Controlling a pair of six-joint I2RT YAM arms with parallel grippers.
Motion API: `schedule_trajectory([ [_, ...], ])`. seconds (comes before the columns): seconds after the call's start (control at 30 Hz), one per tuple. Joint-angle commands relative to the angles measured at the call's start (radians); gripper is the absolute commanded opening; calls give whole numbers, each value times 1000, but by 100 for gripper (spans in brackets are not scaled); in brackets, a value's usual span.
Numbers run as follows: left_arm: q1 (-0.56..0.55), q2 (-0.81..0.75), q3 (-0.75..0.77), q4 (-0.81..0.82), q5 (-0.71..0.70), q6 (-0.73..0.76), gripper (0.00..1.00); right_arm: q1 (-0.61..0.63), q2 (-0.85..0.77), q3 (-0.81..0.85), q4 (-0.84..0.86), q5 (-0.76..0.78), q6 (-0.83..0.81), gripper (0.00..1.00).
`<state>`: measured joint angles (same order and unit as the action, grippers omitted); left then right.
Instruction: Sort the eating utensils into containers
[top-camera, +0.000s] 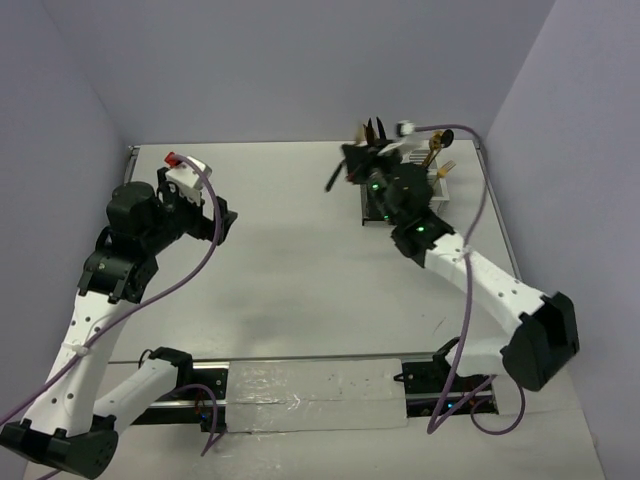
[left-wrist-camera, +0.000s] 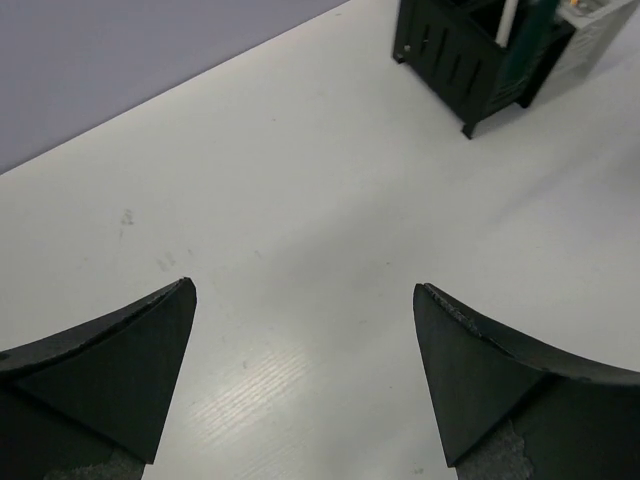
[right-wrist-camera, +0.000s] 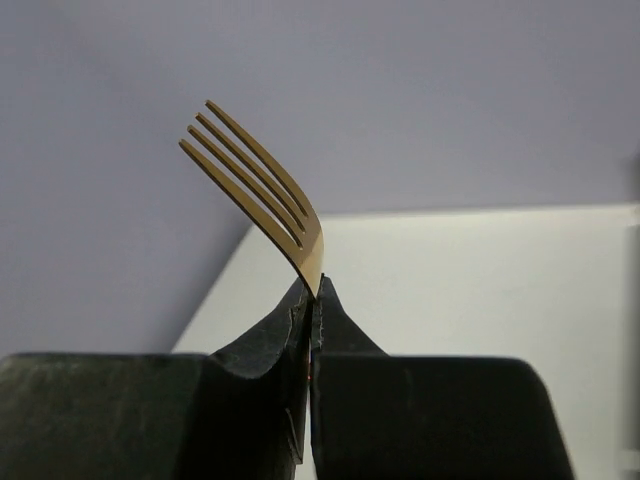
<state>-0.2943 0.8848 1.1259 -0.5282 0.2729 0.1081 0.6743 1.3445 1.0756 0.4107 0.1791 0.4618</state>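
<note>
My right gripper (right-wrist-camera: 315, 290) is shut on the neck of a gold fork (right-wrist-camera: 262, 190), whose tines stick up past the fingertips. In the top view this gripper (top-camera: 350, 160) hovers just left of the containers at the far right. The black container (left-wrist-camera: 460, 60) holds a white stick (left-wrist-camera: 508, 20), and the white container (top-camera: 440, 185) stands joined to its right with gold utensils (top-camera: 437, 150) upright in it. The right arm hides most of the black one from above. My left gripper (left-wrist-camera: 303, 290) hangs open over bare table at the left (top-camera: 222, 218), holding nothing.
Purple cables (top-camera: 205, 255) loop off both arms. Walls close in the table (top-camera: 300, 260) at the back and on both sides. A clear taped sheet (top-camera: 310, 385) lies along the near edge between the arm bases.
</note>
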Motion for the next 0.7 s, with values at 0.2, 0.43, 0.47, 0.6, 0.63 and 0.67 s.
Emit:
schedule_trajectory([
  [0.2, -3, 57, -78, 45, -268, 21, 99, -473, -164, -92, -43, 220, -222, 0],
  [0.43, 0, 85, -109, 60, -316, 16, 99, -608, 31, -25, -49, 247, -212, 0],
  [0.47, 0, 80, -115, 63, -319, 18, 99, -614, 54, -19, -49, 261, -209, 0],
  [0.6, 1, 68, -150, 77, -325, 28, 99, -625, 158, 4, -50, 281, -187, 0],
  [0.63, 3, 65, -156, 88, -330, 28, 99, -627, 171, 1, -49, 281, -170, 0],
  [0.67, 3, 65, -163, 92, -331, 30, 99, -628, 186, 1, -43, 281, -163, 0],
])
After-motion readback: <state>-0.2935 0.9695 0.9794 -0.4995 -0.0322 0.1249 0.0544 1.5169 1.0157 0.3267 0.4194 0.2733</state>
